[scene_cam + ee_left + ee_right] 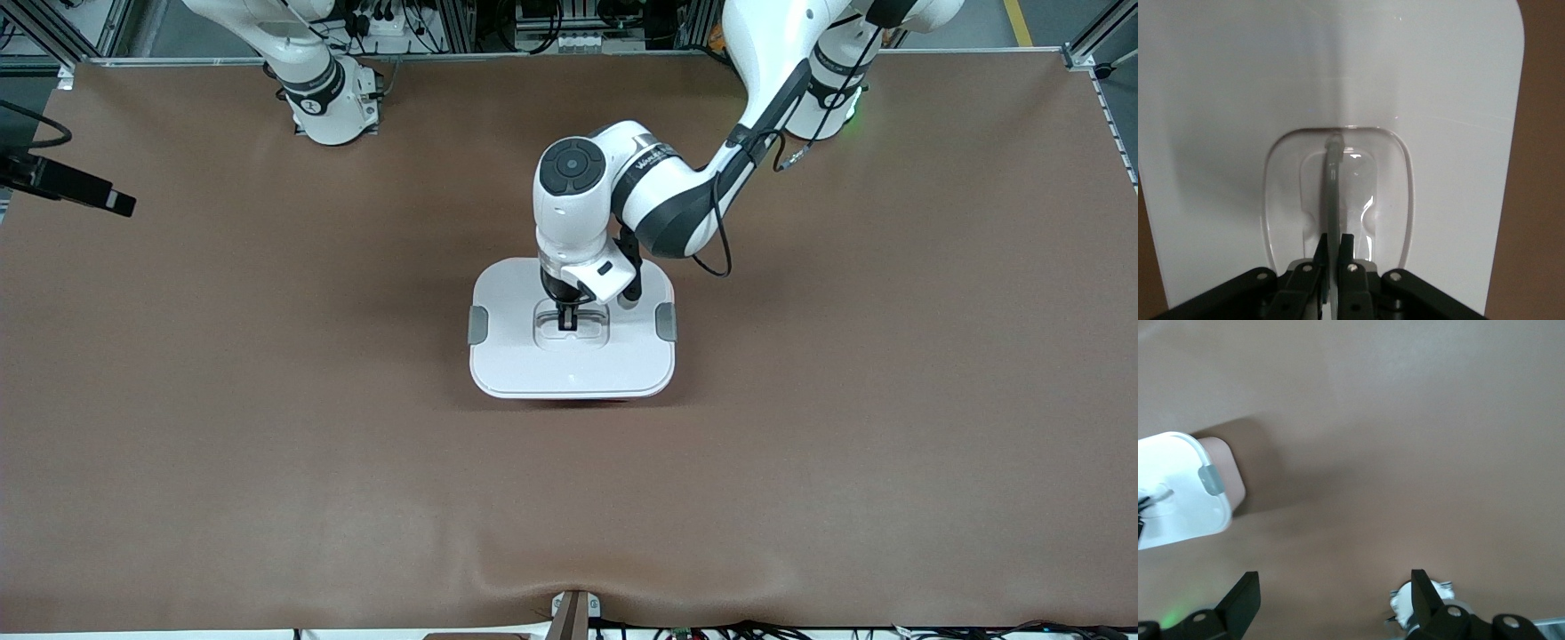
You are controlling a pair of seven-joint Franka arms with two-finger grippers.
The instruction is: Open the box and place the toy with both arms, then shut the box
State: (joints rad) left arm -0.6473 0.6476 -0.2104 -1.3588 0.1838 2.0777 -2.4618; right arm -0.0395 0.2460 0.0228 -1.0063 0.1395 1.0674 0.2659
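Note:
The box [524, 356] stands mid-table with its white lid on and a grey clip on each short side [477, 324] [666, 322]. My left gripper [566, 322] reaches down into the lid's recess. In the left wrist view the left gripper [1334, 240] is shut on the thin grey handle [1331, 187], which stands upright. My right gripper [1335, 583] hangs open over bare table with nothing between its fingers. The box [1178, 493] shows at the edge of that view, with its pink wall under the lid. The toy is out of view.
A brown mat [267, 444] covers the whole table. The right arm's base [324, 98] stands at the table's robot edge. A black device [71, 182] juts in at the right arm's end. The mat wrinkles over a bracket [573, 609] at the camera-side edge.

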